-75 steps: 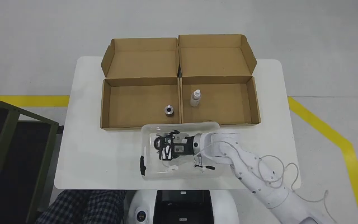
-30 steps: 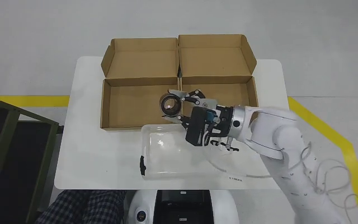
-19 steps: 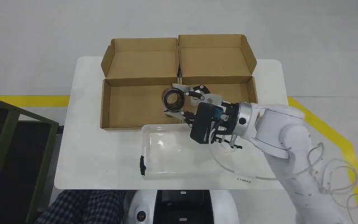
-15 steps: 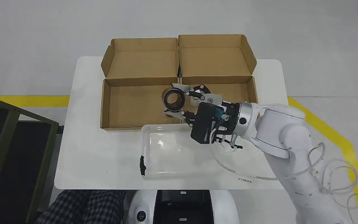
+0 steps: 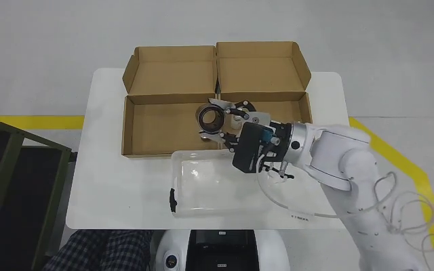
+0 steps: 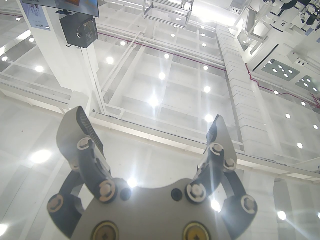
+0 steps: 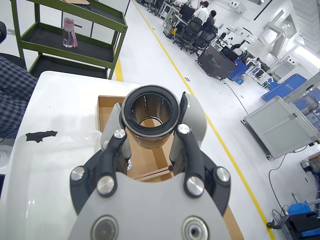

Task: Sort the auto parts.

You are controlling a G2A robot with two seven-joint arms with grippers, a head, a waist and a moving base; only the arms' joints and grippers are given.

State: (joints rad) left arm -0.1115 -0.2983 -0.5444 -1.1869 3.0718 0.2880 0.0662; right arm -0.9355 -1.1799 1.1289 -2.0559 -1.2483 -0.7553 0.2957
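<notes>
My right gripper (image 5: 215,119) is shut on a black-rimmed metal cylindrical bearing (image 5: 211,118), held in the air over the left cardboard box (image 5: 146,129), close to the wall it shares with the right cardboard box (image 5: 288,129). In the right wrist view the bearing (image 7: 150,136) sits between the fingers of my right gripper (image 7: 152,106), its open bore facing the camera. A small metal part (image 7: 128,165) lies on the box floor under the gripper. My left gripper (image 6: 147,121) is open, holds nothing and points up at the ceiling.
A clear plastic tray (image 5: 196,193) stands on the white table (image 5: 102,169) in front of the boxes, with a black scrap (image 5: 172,198) at its left edge. A white bottle (image 5: 237,116) stands in the right box. A green cart (image 5: 27,183) stands left of the table.
The right gripper rose out of the clear tray with the bearing and moved back over the left box. In the last half second it only shifted slightly.
</notes>
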